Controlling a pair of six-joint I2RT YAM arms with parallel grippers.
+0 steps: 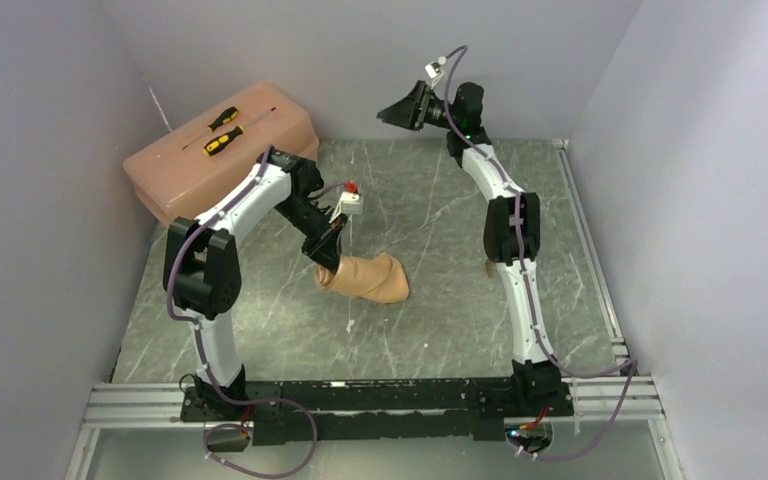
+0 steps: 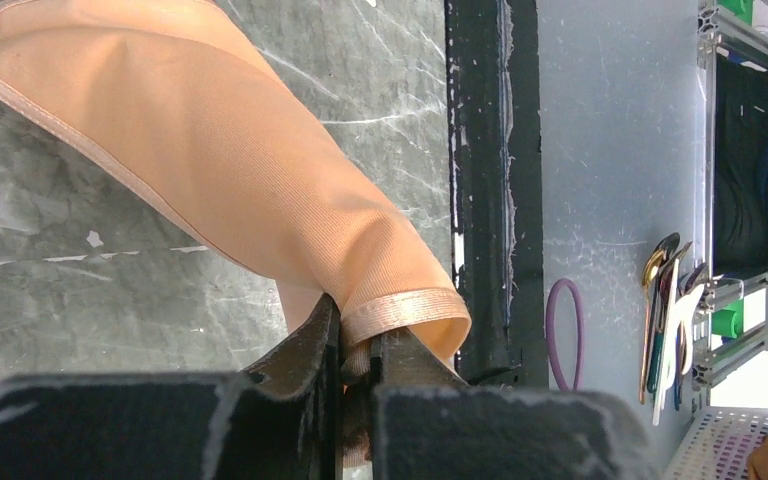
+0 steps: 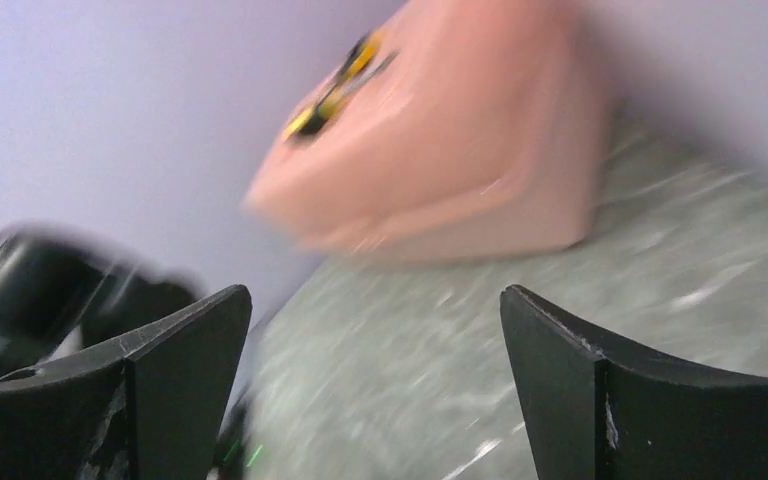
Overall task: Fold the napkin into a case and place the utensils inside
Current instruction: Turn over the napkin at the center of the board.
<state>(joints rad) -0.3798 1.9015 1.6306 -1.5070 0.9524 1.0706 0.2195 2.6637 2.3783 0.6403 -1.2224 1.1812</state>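
The peach-tan napkin (image 1: pixel 368 278) is held up in a loose roll over the marble tabletop, left of centre. My left gripper (image 1: pixel 328 264) is shut on its left end. In the left wrist view the jaws (image 2: pixel 360 338) pinch the hemmed edge of the napkin (image 2: pixel 230 170), which drapes away from them. My right gripper (image 1: pixel 390 112) hangs high at the back, open and holding nothing. Its view (image 3: pixel 375 300) is motion-blurred. Of the utensils, only a small golden-brown bit (image 1: pixel 487 268) may show beside the right arm's elbow, too small to be sure.
A pink toolbox (image 1: pixel 230 150) stands at the back left with two yellow-and-black screwdrivers (image 1: pixel 222 130) on its lid. It also shows blurred in the right wrist view (image 3: pixel 440 150). Past the black front rail (image 2: pixel 490 190), a bundle of thin cutlery-like pieces (image 2: pixel 665 320) lies off the table.
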